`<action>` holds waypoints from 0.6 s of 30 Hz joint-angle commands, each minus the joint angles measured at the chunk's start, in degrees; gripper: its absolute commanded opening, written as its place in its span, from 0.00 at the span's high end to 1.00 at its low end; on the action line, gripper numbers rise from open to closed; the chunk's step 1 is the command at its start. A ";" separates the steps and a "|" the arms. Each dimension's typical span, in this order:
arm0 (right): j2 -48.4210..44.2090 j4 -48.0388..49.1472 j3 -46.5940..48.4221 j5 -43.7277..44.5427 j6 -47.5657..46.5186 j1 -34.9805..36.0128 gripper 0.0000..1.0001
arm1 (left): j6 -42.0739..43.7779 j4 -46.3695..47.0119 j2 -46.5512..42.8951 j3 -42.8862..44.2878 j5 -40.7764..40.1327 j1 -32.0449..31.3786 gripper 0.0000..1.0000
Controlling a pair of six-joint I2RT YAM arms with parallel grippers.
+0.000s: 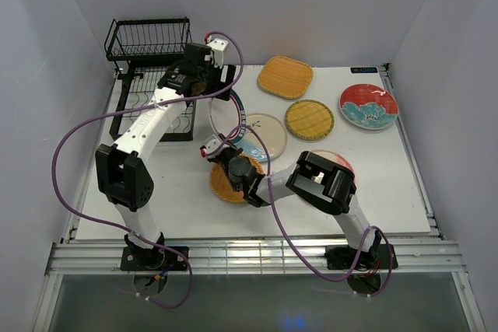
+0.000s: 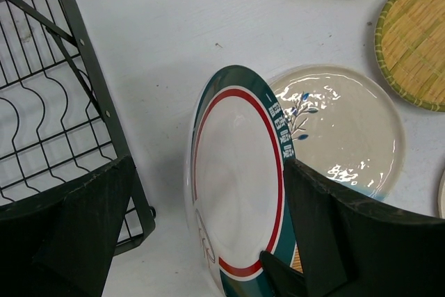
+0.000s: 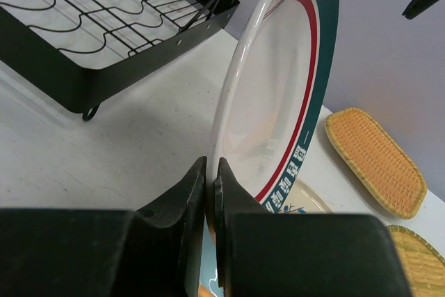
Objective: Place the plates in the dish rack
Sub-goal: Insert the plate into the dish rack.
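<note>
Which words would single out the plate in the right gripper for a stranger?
Find the black dish rack on the left. Just right of it, the right gripper pinches a plate. It alone stands on edge: white, green rim, red ring.

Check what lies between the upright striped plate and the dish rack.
Only bare table lies between the striped plate and the dish rack; the left wrist view shows it plainly.

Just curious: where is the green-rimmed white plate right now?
The green-rimmed plate stands on edge left of centre in the overhead view, just right of the dish rack, its lower rim pinched by the right gripper.
</note>
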 commanded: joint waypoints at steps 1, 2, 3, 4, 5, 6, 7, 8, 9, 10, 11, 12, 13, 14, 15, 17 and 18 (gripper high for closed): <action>-5.03 21.50 2.77 -0.35 1.35 0.22 0.92 | -1.79 3.20 -5.84 -0.75 -1.99 -0.20 0.02; -5.30 21.41 2.68 -0.52 1.62 0.22 0.92 | -1.88 3.37 -6.19 -0.84 -2.00 -0.11 0.02; -5.47 21.24 2.68 -0.70 1.62 0.22 0.92 | -1.88 3.46 -6.36 -0.84 -2.00 -0.11 0.02; -6.00 20.89 2.68 -0.70 1.62 0.31 0.92 | -1.96 3.55 -6.45 -1.02 -1.48 -0.11 0.02; -6.18 20.54 2.86 -1.05 1.62 0.22 0.92 | -2.05 3.81 -6.45 -1.02 -1.30 -0.02 0.02; -6.35 20.45 2.86 -1.05 1.62 0.31 0.92 | -2.14 3.90 -6.54 -1.19 -0.95 -0.02 0.02; -6.44 20.36 2.94 -1.14 1.45 0.22 0.92 | -2.23 3.99 -6.54 -1.37 -0.33 -0.02 0.02; -6.44 20.53 3.21 -1.05 1.27 0.22 0.92 | -2.31 3.90 -6.37 -1.46 0.72 -0.02 0.02; -6.35 20.97 3.21 -0.96 1.10 0.22 0.92 | -2.58 3.82 -6.28 -1.55 1.16 0.06 0.02; -6.27 21.32 3.21 -0.88 0.48 0.22 0.92 | -2.67 3.64 -6.10 -1.55 1.43 -0.02 0.03; -6.18 21.67 3.30 -0.88 0.22 0.22 0.92 | -2.75 3.64 -5.93 -1.55 1.52 -0.02 0.04; -6.18 21.85 3.38 -0.79 -0.05 0.22 0.92 | -2.76 3.64 -5.49 -1.46 1.52 -0.02 0.04; -6.00 22.46 3.38 -0.87 -0.31 0.31 0.92 | -2.84 3.47 -5.31 -1.37 1.52 0.06 0.04; -5.91 22.90 3.38 -0.53 -0.83 0.31 0.92 | -2.84 3.29 -5.22 -1.28 1.60 -0.02 0.05; -5.74 23.43 3.47 -0.35 -1.19 0.31 0.92 | -2.76 3.29 -5.05 -1.28 1.69 -0.02 0.06; -5.30 24.22 3.73 0.00 -1.80 0.31 0.92 | -2.84 3.20 -4.87 -1.37 1.69 -0.02 0.11; -5.21 24.05 3.91 0.18 -2.15 0.40 0.92 | -2.76 3.20 -4.78 -1.46 1.69 -0.02 0.15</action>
